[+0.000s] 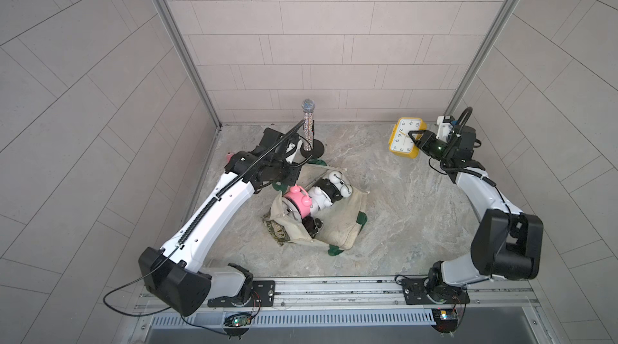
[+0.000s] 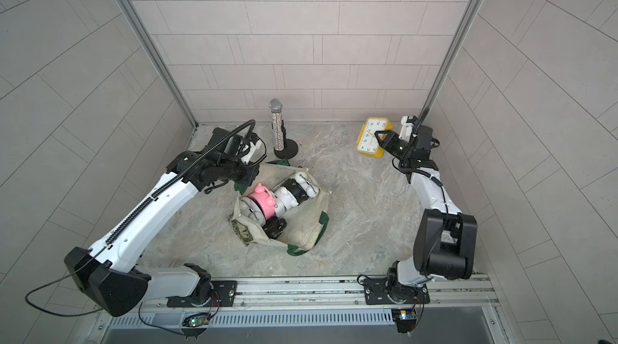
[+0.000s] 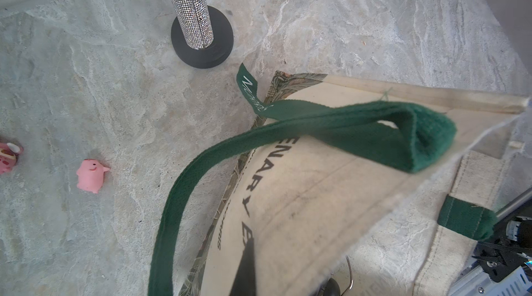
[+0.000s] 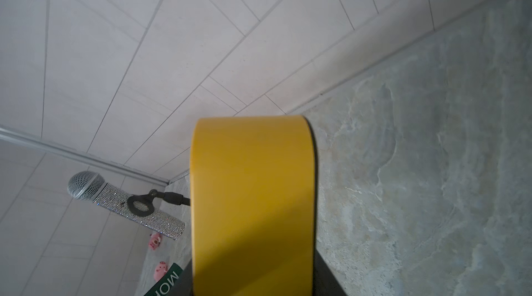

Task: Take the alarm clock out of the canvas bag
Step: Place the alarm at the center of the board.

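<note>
- Top views: pinching yellow alarm clock (image 1: 403, 138) in right jaws, already out and well apart from canvas bag (image 1: 337, 228), at far right of bench (image 1: 384, 208). Cannot tell if touching down. May topple if released tilted. Pink clock (image 1: 297, 200) and others lying in bag mouth.
- Left wrist: left jaws pressed together, apparently on raised bag rim (image 3: 302, 194). Tugging risks dragging bag into microphone stand (image 3: 201, 47) nearby. Pink pig toys (image 3: 90, 176) well clear.
- Right wrist: showing only clock's yellow side (image 4: 253, 208). Back wall (image 4: 201, 50) near, could bump.
</note>
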Tool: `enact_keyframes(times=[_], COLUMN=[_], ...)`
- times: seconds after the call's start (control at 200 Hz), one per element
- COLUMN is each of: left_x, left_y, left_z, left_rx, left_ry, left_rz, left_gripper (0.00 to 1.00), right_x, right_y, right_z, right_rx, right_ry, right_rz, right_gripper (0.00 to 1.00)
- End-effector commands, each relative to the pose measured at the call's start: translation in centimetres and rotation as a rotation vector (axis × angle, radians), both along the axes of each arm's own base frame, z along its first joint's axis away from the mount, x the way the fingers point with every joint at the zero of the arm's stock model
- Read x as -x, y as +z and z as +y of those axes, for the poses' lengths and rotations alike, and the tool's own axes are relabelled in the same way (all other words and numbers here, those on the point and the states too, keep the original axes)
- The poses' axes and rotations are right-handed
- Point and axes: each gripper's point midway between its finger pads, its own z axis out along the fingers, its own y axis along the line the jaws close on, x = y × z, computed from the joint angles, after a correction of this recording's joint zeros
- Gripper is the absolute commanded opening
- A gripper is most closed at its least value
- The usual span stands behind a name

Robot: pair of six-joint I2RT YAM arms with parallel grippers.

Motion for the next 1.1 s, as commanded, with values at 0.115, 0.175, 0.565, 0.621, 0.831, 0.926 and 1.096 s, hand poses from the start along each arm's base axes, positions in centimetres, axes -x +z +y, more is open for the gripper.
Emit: enact_keyframes(times=[0.115, 0.175, 0.565, 0.621, 0.831, 0.926, 1.096], left_x=[-1.2, -1.2, -1.1, -1.0, -1.0, -1.0, -1.0], left_y=[3.4, 3.4, 3.2, 3.1, 3.1, 3.0, 2.9], left_z=[-0.4, -0.4, -0.4, -0.4, -0.2, -0.2, -0.3], left_rx=[0.065, 0.065, 0.063, 0.062, 0.055, 0.057, 0.055], left_ry=[0.008, 0.009, 0.009, 0.008, 0.013, 0.011, 0.008], left_rz=[-0.104, -0.106, -0.100, -0.097, -0.096, -0.096, -0.084], left_gripper=[0.00, 0.00, 0.00, 0.00, 0.00, 0.00, 0.00], right_x=[-2.1, -2.2, -1.5, -1.2, -0.2, 0.1, 0.6], right_y=[-2.5, -4.2, -9.2, -9.6, -11.4, -12.4, -13.5], right_z=[-2.1, -2.3, -4.1, -4.4, -5.1, -5.4, -5.5], right_rx=[-0.239, -0.247, -0.206, -0.176, -0.105, -0.103, -0.087], right_ry=[-0.039, -0.048, -0.131, -0.145, -0.179, -0.196, -0.207], right_rz=[-0.076, -0.053, 0.031, 0.041, 0.116, 0.146, 0.173], right_gripper=[0.12, 0.12, 0.11, 0.12, 0.16, 0.14, 0.14])
